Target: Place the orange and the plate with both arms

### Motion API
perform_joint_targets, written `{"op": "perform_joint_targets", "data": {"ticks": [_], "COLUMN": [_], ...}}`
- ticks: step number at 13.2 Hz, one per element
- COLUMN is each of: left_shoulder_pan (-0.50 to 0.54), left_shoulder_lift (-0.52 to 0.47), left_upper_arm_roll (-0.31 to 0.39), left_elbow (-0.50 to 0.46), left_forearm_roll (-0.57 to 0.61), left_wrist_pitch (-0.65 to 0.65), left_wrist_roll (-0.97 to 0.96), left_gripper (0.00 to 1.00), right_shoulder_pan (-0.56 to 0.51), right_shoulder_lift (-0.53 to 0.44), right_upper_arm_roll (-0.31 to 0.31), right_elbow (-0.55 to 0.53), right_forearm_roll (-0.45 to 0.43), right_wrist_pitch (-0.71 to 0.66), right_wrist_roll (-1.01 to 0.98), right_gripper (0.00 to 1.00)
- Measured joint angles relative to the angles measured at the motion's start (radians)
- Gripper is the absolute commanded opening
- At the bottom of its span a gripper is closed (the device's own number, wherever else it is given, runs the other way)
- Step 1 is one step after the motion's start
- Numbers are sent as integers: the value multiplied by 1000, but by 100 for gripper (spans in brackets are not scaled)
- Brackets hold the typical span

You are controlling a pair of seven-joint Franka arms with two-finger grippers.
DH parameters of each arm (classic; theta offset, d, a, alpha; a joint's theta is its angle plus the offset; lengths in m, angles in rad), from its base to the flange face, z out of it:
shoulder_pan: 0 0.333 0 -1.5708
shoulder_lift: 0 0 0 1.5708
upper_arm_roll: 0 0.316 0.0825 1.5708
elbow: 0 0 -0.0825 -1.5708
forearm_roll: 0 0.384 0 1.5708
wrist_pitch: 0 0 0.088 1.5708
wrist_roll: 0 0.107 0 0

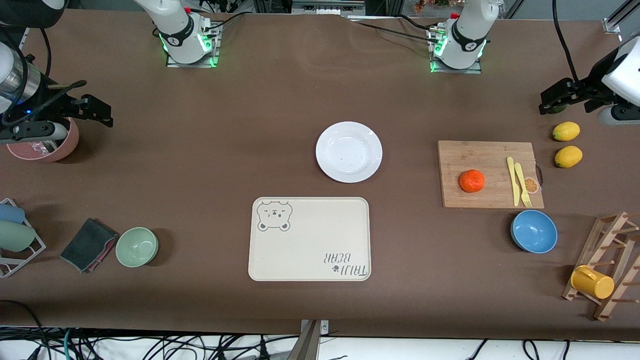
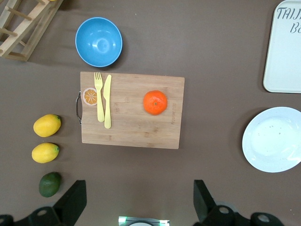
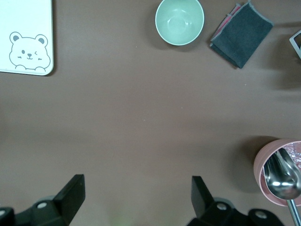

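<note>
The orange (image 1: 472, 181) lies on a wooden cutting board (image 1: 487, 160) toward the left arm's end of the table; it also shows in the left wrist view (image 2: 155, 102). The white plate (image 1: 349, 151) sits empty at mid-table, farther from the front camera than the cream bear tray (image 1: 310, 245); the left wrist view shows it too (image 2: 273, 140). My left gripper (image 1: 555, 100) is open and empty in the air near the lemons, apart from the orange (image 2: 140, 197). My right gripper (image 1: 97, 110) is open and empty above the pink bowl's side (image 3: 136, 195).
Two lemons (image 1: 566, 131) and a dark green fruit (image 2: 50, 184) lie beside the board. A yellow fork and knife (image 1: 517, 180) lie on it. A blue bowl (image 1: 534, 231), green bowl (image 1: 137, 246), dark cloth (image 1: 87, 244), pink bowl (image 1: 55, 147) and wooden rack (image 1: 607, 250) stand around.
</note>
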Motion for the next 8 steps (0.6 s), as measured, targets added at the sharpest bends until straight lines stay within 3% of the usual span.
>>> {"op": "perform_joint_targets", "data": {"ticks": [8], "left_shoulder_pan": [-4], "left_shoulder_lift": [7], "left_upper_arm_roll": [-1], "left_elbow": [3], "left_forearm_roll": [0], "left_wrist_pitch": [0], "left_wrist_roll": [0], "left_gripper": [100], "right_shoulder_pan": [0], "right_shoulder_lift": [0], "right_upper_arm_roll": [0], "right_elbow": [0], "right_forearm_roll": [0], "right_wrist_pitch": [-1], "right_wrist_roll": [0], "right_gripper": [100]}}
